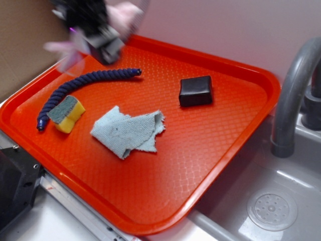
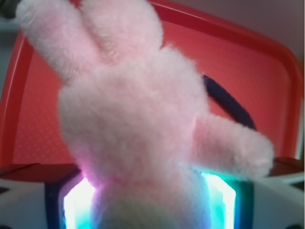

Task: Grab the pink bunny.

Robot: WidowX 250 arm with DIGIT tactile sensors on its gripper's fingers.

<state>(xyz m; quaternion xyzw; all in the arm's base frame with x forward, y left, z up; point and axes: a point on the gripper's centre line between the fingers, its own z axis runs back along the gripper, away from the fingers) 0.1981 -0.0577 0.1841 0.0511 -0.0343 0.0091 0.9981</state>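
Note:
The pink bunny point(image 2: 138, 109) fills the wrist view, pale pink and fluffy, with two ears up at the top left and one limb sticking out to the right. It sits between my glowing fingers point(image 2: 78, 202), which press on its lower body from both sides. In the exterior view my gripper point(image 1: 100, 35) is blurred at the top left, raised above the far left corner of the red tray point(image 1: 210, 150). Blurred pink parts of the bunny point(image 1: 125, 15) show around it.
On the tray lie a dark blue braided rope point(image 1: 85, 83), a yellow sponge with a grey-green top point(image 1: 67, 113), a light blue rag point(image 1: 128, 131) and a black block point(image 1: 195, 91). A grey tap point(image 1: 293, 95) and a sink stand to the right.

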